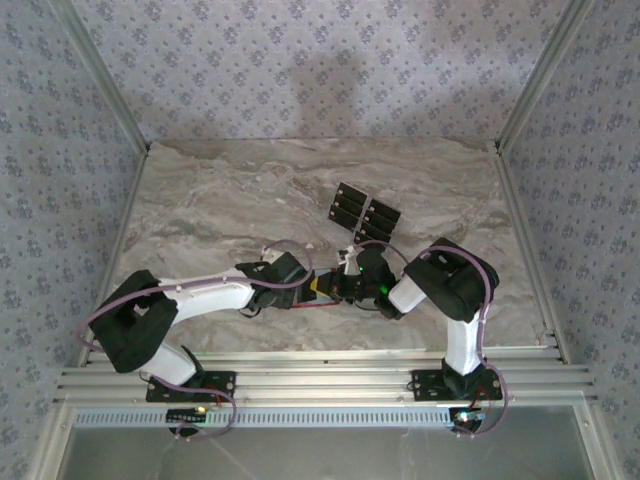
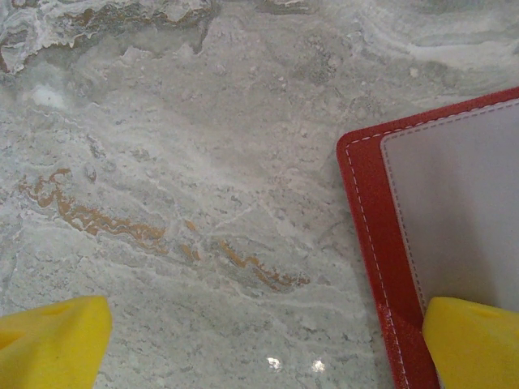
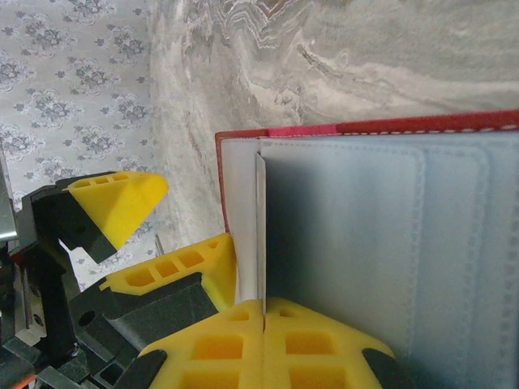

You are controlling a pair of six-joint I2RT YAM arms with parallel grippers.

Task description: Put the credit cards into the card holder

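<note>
Grey marbled counter (image 1: 220, 200), flowery wallpaper (image 1: 300, 60) on all sides, metal rails (image 1: 320, 375) along the near edge. The credit cards (image 1: 362, 212) sit in a neat block of black rectangles toward the back middle, its front edge right beside the right arm, with nothing on top of them.

Closer in, the card holder (image 2: 454, 211) is open between the two arms, red border showing and pale grey inside facing up. The right gripper (image 3: 263, 324) is pinched on another thin credit card at the holder's pockets, so it's got hold of that card. The left gripper (image 2: 263, 348) is spread as wide as it goes, holding nothing. One yellow fingertip (image 2: 474, 344) sits over the holder's red edge and the other is over bare counter. Can't tell if it's actually touching.
</note>
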